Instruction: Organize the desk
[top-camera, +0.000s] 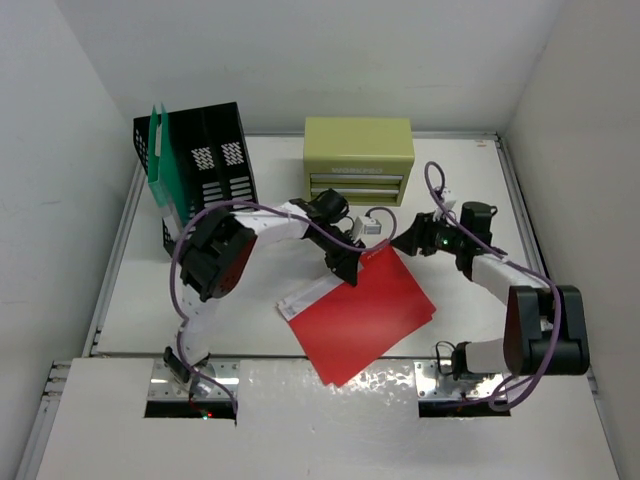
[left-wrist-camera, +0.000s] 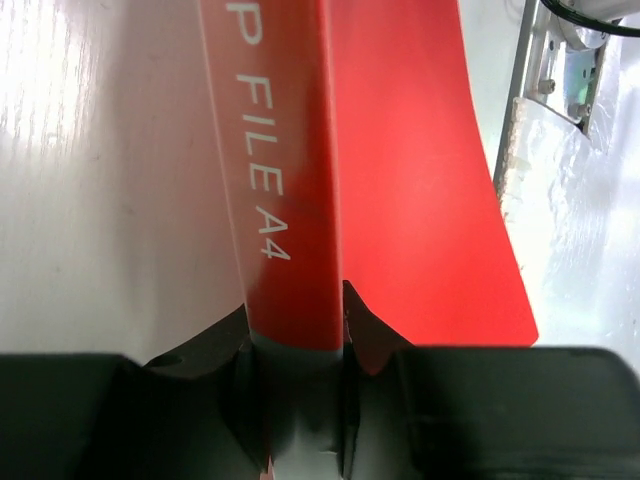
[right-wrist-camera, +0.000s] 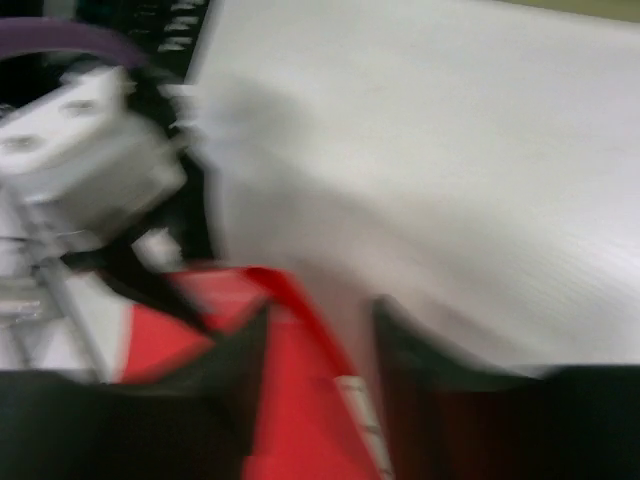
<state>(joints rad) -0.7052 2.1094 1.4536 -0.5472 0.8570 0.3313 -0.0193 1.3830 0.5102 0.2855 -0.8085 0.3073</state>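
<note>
A red A4 file folder (top-camera: 365, 310) lies on the white desk (top-camera: 150, 300), near the middle front, with a white strip along its left edge. My left gripper (top-camera: 345, 268) is shut on the folder's far edge. In the left wrist view (left-wrist-camera: 297, 335) the folder's spine (left-wrist-camera: 285, 180) runs between the jaws. My right gripper (top-camera: 405, 243) is at the folder's far right corner. The right wrist view is blurred; there the gripper (right-wrist-camera: 315, 345) is open, with the folder's corner (right-wrist-camera: 300, 400) between the spread fingers.
A black slotted file rack (top-camera: 215, 160) with a green folder (top-camera: 160, 150) stands at the back left. An olive-green drawer chest (top-camera: 358, 160) stands at the back centre. White walls enclose the desk, and metal rails (top-camera: 110, 280) run along its sides.
</note>
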